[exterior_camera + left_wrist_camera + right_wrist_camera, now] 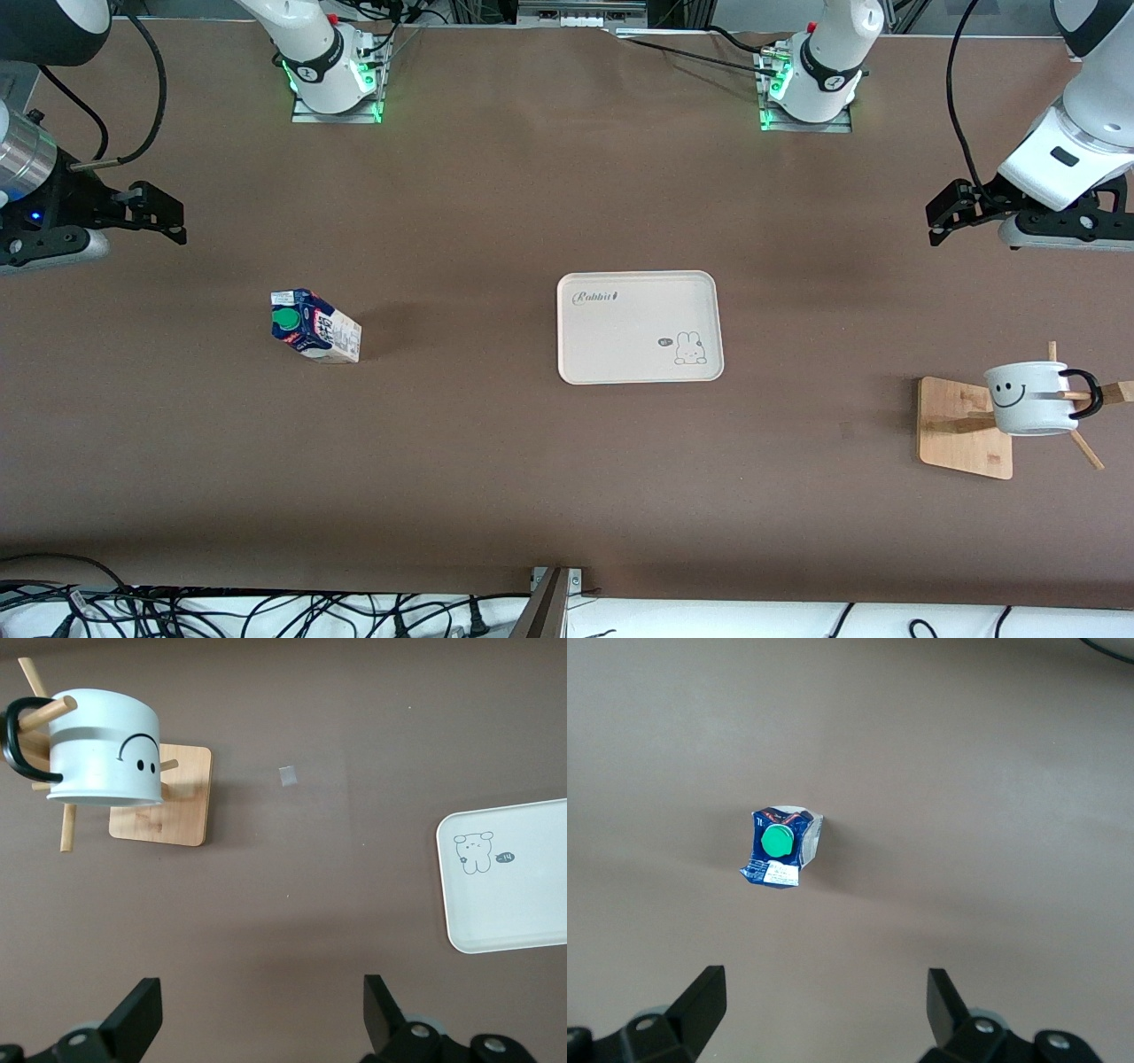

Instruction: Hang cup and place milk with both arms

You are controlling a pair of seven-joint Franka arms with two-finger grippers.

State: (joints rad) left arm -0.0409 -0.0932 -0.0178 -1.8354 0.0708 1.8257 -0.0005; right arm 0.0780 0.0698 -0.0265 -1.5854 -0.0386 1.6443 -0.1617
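Front view: smiley cup (1032, 399) hung on rack (966, 428); milk (316, 325) upright; both grippers spread, empty.

A brown table (496, 478) is seen w/ a cream rectangular tray (585, 354) set approx. at its middle; "Rabbit" is printed in one corner, a small rabbit drawing in the corner diagonal to it. A wooden rack (952, 430) w/ a flat square base and angled pegs is stood toward the left arm's end, well apart from the tray. A small pale square patch (287, 775) is seen on the table btwn tray and rack. Black cables (266, 611) are bunched along the edge nearest the front camera.
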